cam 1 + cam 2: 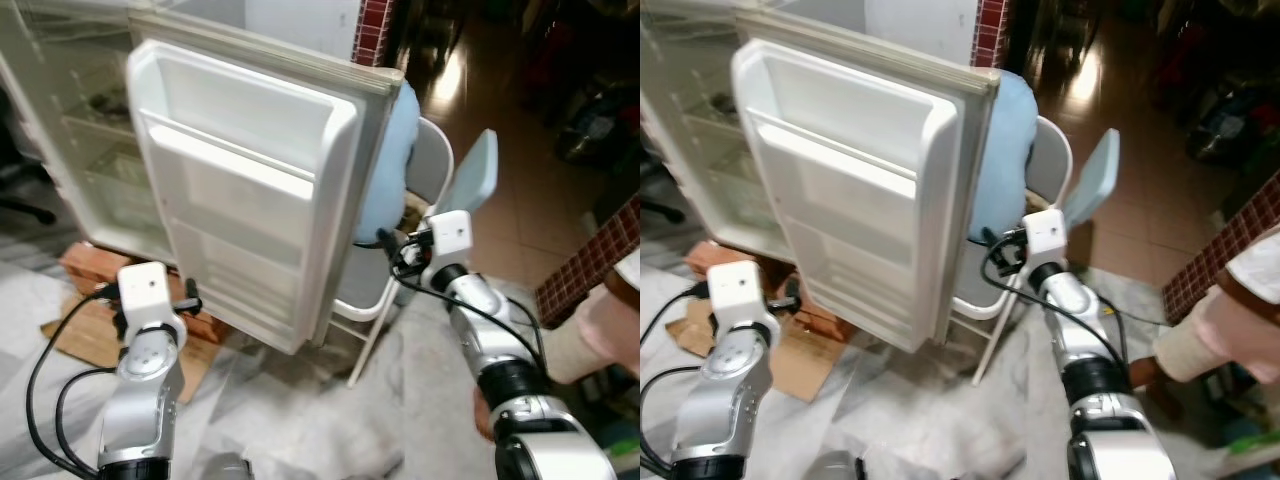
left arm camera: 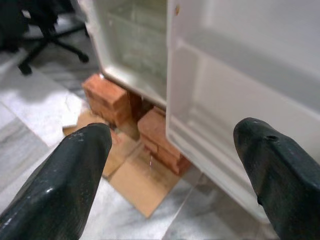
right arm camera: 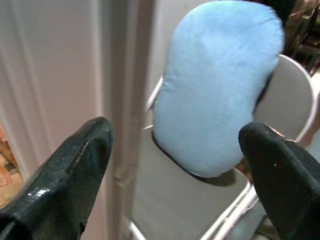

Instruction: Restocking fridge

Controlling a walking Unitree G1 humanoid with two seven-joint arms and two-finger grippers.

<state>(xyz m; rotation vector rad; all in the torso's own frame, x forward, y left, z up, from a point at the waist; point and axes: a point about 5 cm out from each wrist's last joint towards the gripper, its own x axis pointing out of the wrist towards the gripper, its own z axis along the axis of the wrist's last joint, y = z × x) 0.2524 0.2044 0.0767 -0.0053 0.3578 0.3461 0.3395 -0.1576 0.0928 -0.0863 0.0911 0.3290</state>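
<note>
White and wide open, the fridge door (image 1: 250, 190) swings out between the two arms, with the left gripper (image 2: 170, 175) spread wide near its bottom corner and the right gripper (image 3: 175, 175) spread wide just past its outer edge. Red bricks (image 2: 112, 97) and cardboard (image 2: 142, 182) sit under the fridge (image 1: 75, 130). A blue cushion (image 3: 215, 90) on a grey chair (image 3: 285, 100) hides partly behind the door's edge, and the shelves inside look blurry.

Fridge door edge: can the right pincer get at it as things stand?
Probably yes. The right pincer is open and faces the fridge door edge, with nothing between; the blue cushion on the chair sits just beside it.
</note>
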